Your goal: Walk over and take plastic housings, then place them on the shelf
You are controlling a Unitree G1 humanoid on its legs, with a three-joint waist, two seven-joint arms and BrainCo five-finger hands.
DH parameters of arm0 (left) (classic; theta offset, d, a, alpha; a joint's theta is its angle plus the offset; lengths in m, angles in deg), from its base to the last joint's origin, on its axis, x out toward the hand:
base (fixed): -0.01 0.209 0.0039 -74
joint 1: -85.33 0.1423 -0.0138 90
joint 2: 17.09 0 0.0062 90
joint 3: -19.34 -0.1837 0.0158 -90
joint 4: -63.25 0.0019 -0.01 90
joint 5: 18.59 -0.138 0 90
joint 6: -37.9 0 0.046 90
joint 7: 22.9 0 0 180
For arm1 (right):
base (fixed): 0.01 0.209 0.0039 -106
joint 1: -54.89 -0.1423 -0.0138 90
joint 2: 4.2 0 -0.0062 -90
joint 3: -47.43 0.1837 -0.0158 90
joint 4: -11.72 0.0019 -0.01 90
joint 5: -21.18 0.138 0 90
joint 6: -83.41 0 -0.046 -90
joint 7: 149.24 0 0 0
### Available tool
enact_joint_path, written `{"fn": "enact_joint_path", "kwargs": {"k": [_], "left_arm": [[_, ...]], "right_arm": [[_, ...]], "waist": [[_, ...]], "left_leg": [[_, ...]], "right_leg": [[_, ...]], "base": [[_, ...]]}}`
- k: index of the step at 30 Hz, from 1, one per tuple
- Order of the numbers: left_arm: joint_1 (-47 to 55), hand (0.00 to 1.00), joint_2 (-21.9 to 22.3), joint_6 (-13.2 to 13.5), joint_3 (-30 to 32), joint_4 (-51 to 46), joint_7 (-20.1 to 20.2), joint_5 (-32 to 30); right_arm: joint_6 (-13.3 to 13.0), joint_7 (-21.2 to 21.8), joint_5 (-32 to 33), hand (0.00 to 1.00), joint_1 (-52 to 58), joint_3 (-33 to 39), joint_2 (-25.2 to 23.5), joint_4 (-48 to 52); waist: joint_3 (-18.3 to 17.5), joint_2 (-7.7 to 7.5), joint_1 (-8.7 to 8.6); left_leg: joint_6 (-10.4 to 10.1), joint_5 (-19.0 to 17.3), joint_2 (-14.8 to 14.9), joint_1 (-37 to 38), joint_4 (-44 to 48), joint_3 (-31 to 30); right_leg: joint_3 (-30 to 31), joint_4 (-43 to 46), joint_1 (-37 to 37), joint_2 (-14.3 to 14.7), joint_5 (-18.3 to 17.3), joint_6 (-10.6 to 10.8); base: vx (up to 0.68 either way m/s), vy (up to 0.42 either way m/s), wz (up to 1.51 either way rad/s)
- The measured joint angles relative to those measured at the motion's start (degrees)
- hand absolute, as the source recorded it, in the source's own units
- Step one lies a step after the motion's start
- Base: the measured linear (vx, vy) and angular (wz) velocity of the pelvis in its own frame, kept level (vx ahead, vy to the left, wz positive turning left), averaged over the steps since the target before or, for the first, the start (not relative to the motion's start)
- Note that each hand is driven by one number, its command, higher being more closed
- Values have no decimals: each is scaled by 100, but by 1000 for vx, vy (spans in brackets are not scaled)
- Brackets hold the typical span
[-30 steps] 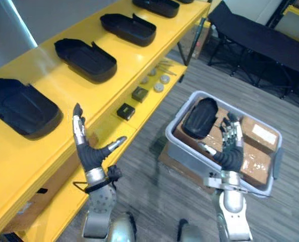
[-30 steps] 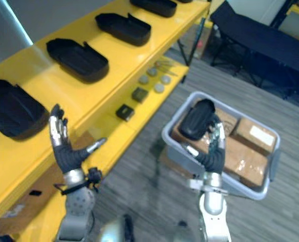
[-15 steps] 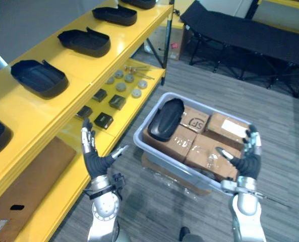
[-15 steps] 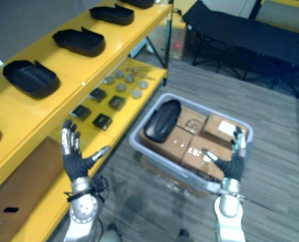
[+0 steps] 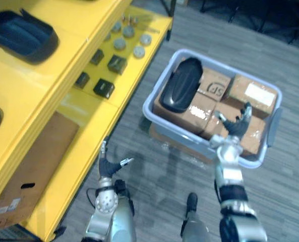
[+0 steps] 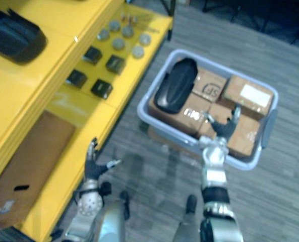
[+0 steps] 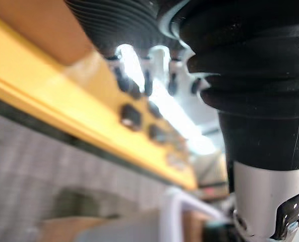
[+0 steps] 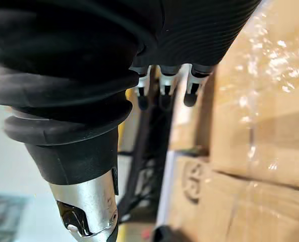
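Note:
A black plastic housing (image 5: 182, 91) lies dome-up on the cardboard boxes at the left end of a grey bin (image 5: 159, 85) on the floor. My right hand (image 5: 236, 125) is open above the boxes in the bin's near right part, a hand's width right of the housing and apart from it; its straight fingers (image 8: 162, 92) hold nothing. My left hand (image 5: 107, 166) hangs open over the floor beside the yellow shelf's lower board (image 5: 86, 138), empty. Two more black housings (image 5: 21, 35) lie on the upper shelf board (image 5: 72, 48).
Small black blocks (image 5: 104, 88) and grey round parts (image 5: 138, 51) lie on the lower shelf board. A brown cardboard sheet (image 5: 35, 161) lies on that board nearer me. The bin holds several taped boxes (image 8: 250, 126). Grey floor runs between shelf and bin.
The camera has tipped down and closer, so shelf and bin shifted. My right hand now sits over the bin's boxes, nearer the housing. The left hand sits lower in view.

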Motion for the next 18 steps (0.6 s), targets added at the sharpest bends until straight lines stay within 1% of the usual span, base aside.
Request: {"fn": "enact_joint_path", "kwargs": {"k": [3, 4, 6, 7, 8, 9, 10, 13, 14, 16, 18], "left_arm": [[-89, 0, 19, -7, -56, 236, -15, 38], [-145, 0, 18, -6, -89, 317, -34, 77], [-253, 0, 12, -7, -183, 413, -63, 98], [-324, 0, 8, -7, -235, 424, -66, 99], [-357, 0, 8, -6, -252, 429, -66, 101], [-442, 0, 15, -6, -304, 470, -66, 114], [-504, 0, 7, -5, -396, 486, -70, 231], [-550, 0, 3, -3, -524, 500, -70, 270], [-583, 0, 5, -4, -605, 530, -69, 277], [-621, 0, 6, -3, -741, 531, -54, 285], [-692, 0, 16, 6, -876, 531, -34, 310]], "right_arm": [[54, -219, 90, 0, -747, 28, 496, -636], [57, -231, 137, 0, -998, 27, 673, -887], [64, -227, 257, 0, -1345, -8, 899, -1265], [70, -216, 353, 0, -1557, -31, 1022, -1467], [71, -213, 373, 0, -1636, -42, 1068, -1540], [81, -202, 382, 0, -1817, -119, 1146, -1748], [97, -182, 388, 0, -2000, -262, 1231, -1983], [124, -161, 471, 0, -2374, -462, 1323, -2347], [149, -91, 550, 0, -2565, -614, 1378, -2426], [149, -43, 562, 0, -2723, -813, 1419, -2468], [143, 99, 560, 0, -2913, -1162, 1502, -2441]], "waist": [[175, 106, 15], [258, 110, 15], [358, 106, 29], [433, 106, 33], [445, 107, 41], [481, 113, 65], [541, 105, 68], [578, 108, 89], [592, 112, 108], [593, 112, 110], [594, 111, 109]], "left_leg": [[11, 12, 1, -69, -12, -105], [12, 12, 2, -66, -18, -113], [20, 17, 5, -98, -29, -117], [46, 34, 4, -133, -33, -117], [58, 41, 4, -163, -39, -117], [80, 60, -2, -191, -80, -116], [89, 89, -6, -191, -111, -118], [88, 98, -7, -248, -116, -163], [77, 109, -6, -267, -138, -188], [76, 144, -12, -267, -203, -205], [70, 196, -15, -315, -270, -263]], "right_leg": [[0, -2, -66, 41, 143, -45], [0, -3, -76, 48, 199, -78], [-1, -6, -134, 57, 305, -72], [-3, -14, -178, 61, 383, -121], [-3, -17, -220, 63, 434, -101], [-11, -41, -263, 66, 516, -146], [-17, -80, -263, 69, 595, -140], [-132, -86, -284, 82, 607, -148], [-174, -87, -297, 90, 607, -148], [-195, -86, -310, 92, 607, -148], [-300, -86, -351, 108, 607, -149]], "base": [[-10, -1, 1], [-34, 12, -5], [-42, 20, -6], [-51, 24, -6], [-50, 24, -4], [-45, 22, -3], [-42, 22, -1], [-35, 16, 6], [-29, 3, 6], [-30, -2, 7], [-34, -8, 10]]}}
